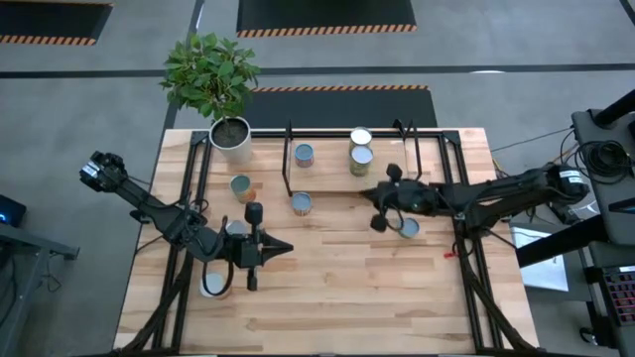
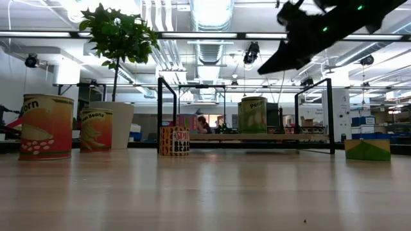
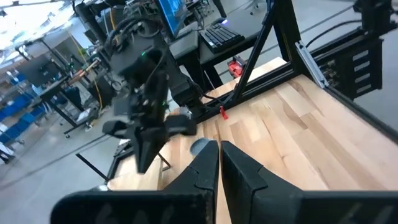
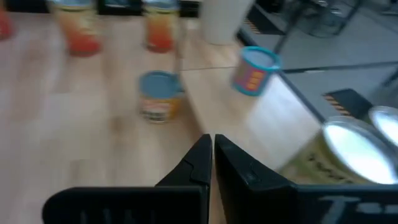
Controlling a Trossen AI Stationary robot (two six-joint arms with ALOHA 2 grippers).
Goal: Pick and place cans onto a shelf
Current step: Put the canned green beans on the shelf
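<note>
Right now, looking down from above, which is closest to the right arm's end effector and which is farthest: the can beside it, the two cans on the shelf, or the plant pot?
1. The can right beside the right end effector, on the table.
2. The two cans on the shelf, behind it.
3. The plant pot, farthest, at the table's far-left corner.

The shelf (image 1: 397,164), thin black rods framing a light wood board, sits at the upper middle of the high view. Three upright cans stand on it: one at its left end (image 1: 304,154), two touching near mid-board (image 1: 361,149). More cans stand upright on the tabletop left of the shelf (image 1: 241,186), before it (image 1: 301,203) and at centre right (image 1: 408,227).
</note>
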